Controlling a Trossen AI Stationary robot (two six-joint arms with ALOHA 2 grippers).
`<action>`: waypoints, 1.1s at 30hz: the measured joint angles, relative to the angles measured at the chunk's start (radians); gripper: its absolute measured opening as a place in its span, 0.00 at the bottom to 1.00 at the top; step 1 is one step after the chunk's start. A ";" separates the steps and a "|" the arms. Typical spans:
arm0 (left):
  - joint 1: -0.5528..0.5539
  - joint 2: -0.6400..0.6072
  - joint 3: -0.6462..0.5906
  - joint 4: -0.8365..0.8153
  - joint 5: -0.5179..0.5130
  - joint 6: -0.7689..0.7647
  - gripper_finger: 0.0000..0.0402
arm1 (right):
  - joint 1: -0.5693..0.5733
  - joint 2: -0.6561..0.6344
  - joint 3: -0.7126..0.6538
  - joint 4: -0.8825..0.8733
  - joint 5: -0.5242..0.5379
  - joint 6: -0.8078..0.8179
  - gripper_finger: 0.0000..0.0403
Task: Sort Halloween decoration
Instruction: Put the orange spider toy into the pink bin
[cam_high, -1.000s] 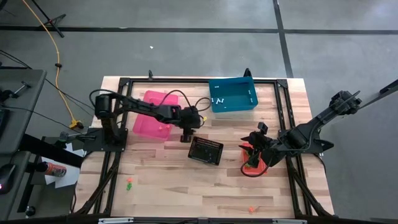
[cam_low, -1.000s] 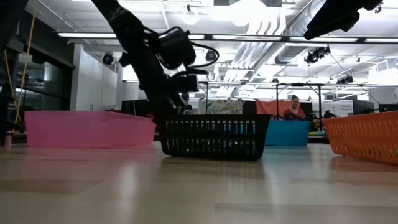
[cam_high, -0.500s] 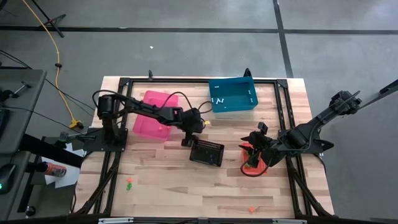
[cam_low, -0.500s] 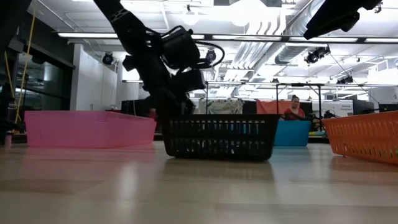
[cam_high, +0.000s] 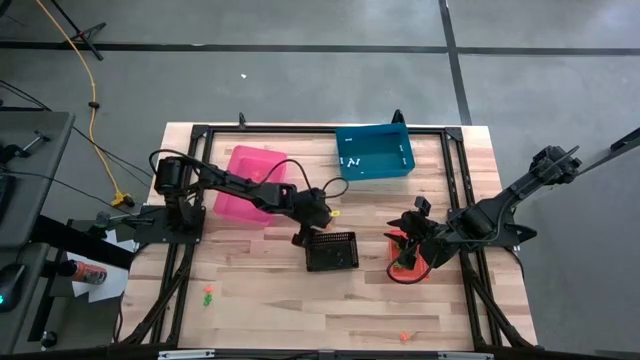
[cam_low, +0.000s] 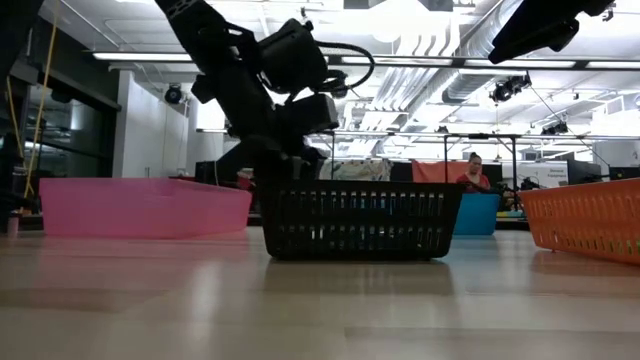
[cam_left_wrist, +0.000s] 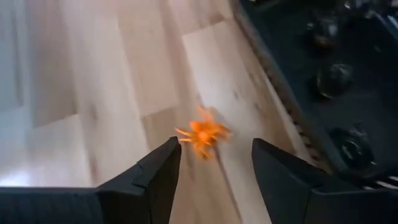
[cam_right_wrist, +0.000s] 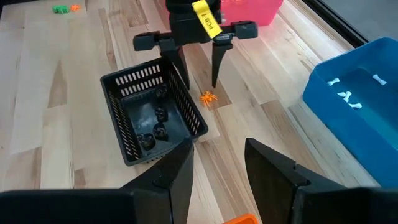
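1. Orange, spider-shaped, a tiny trinket lies on the bare wooden table, just beside the black basket.
2. I see my left gripper hanging right over that trinket, fingers spread apart on either side of it and gripping nothing.
3. The black basket holds a few small dark pieces on its floor; I can't tell what they are.
4. My right gripper sits over the orange basket on the right side of the table; its fingers are parted and hold nothing.
5. White trinkets lie in the blue bin at the far edge.
6. The pink bin stands under my left arm.
7. A green trinket and an orange one rest near the front edge, well apart.
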 joint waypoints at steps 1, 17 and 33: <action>0.001 0.000 0.000 0.006 -0.005 0.000 0.46 | 0.000 0.000 0.000 0.000 0.000 0.000 0.35; 0.054 0.085 0.003 0.109 0.140 -0.038 0.46 | 0.000 0.000 0.000 -0.001 0.002 0.000 0.35; 0.053 0.119 0.006 0.109 0.018 -0.074 0.04 | 0.000 0.000 0.000 0.000 0.002 0.000 0.35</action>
